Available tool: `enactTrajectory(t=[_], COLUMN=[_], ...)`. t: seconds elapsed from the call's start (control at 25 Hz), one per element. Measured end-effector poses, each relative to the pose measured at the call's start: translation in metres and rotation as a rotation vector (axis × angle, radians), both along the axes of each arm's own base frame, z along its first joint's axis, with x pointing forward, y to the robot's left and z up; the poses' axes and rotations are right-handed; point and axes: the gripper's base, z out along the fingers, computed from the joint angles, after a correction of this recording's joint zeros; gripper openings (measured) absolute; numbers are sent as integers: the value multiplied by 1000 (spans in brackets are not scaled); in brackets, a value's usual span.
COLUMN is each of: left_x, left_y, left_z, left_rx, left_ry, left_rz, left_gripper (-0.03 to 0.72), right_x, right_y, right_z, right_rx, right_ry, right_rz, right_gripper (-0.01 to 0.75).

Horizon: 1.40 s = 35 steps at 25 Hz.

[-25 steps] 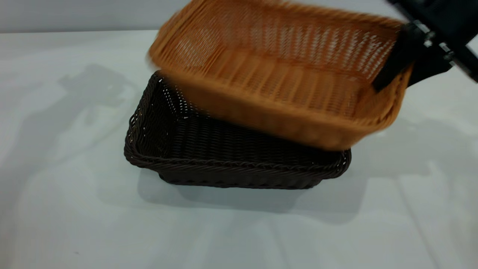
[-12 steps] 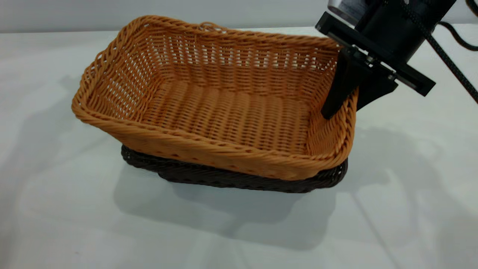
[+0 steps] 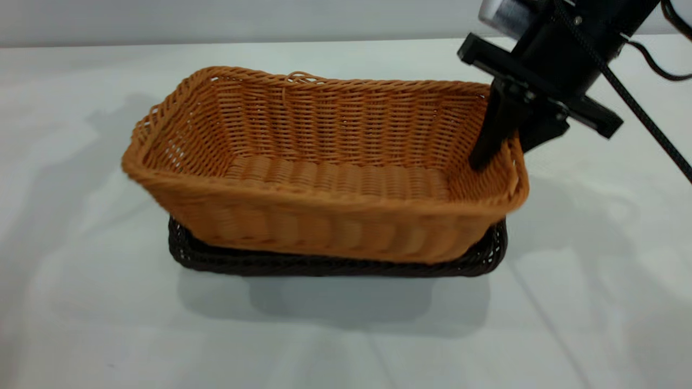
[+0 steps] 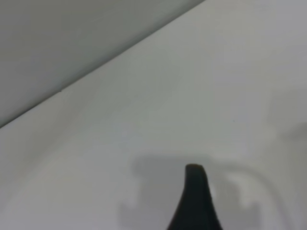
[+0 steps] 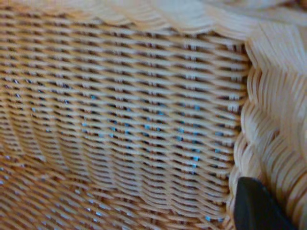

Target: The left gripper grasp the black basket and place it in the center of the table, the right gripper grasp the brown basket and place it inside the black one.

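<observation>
Right claw [image 3: 500,141] pinches right end wall of brown basket [image 3: 324,178], one finger inside, one outside. Brown basket sits tilted in black basket [image 3: 335,263] on white desk [image 3: 81,302]. Black basket mostly hidden, only rim shows. Left claw [image 4: 195,201] over bare desk; open or shut, cannot tell.

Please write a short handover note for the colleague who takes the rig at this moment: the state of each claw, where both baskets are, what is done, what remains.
Right claw: shut on the right end wall of the brown basket, one finger inside, one outside.
Left claw: away from the baskets, over bare table; only one fingertip shows, so open or shut cannot be told.
Black basket: stands on the table near the middle, its part is done.
Brown basket: lowered into the black one, but much of it stands above the black rim and it appears slightly tilted.
Left to do: probably settle the brown basket level, open the right claw, withdraw.
</observation>
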Motion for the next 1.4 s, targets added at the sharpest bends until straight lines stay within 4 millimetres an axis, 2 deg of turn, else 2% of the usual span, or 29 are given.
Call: enactTrajectory(t=[0.2, 0.52, 0.64, 0.72, 0.92, 1.04, 1.12, 1.2, 1.4], left_x=[-1, -1, -1, -1, -1, -2, -4, -9, -36], left_y=[0, 0, 0, 0, 0, 0, 0, 0, -2], left_z=[0, -1, -1, -1, -1, 3, 13, 31, 89], left_rx=[-1, -2, -2, -2, -2, -1, -1, -4, -30], left_ry=[10, 13, 13, 13, 13, 4, -14, -42, -100], left_rz=[-4, -5, -5, -5, -5, -5, -7, -12, -26], left_gripper=[518, 518, 518, 518, 518, 518, 518, 518, 518], right_x=[11, 13, 13, 13, 14, 17, 23, 31, 44], right_y=[-4, -6, -6, -6, -6, -5, -5, -5, -12], right_z=[-7, -10, -10, -10, -9, -3, 6, 25, 101], right_rx=[-36, -56, -58, -58, -54, -57, -63, -74, -164], right_ry=[-51, -78, -82, -82, -81, -88, -116, -172, -378], right_rz=[-13, 1, 0, 0, 13, 61, 88, 105, 119], right_gripper=[62, 64, 93, 155, 423, 555, 598, 612, 603])
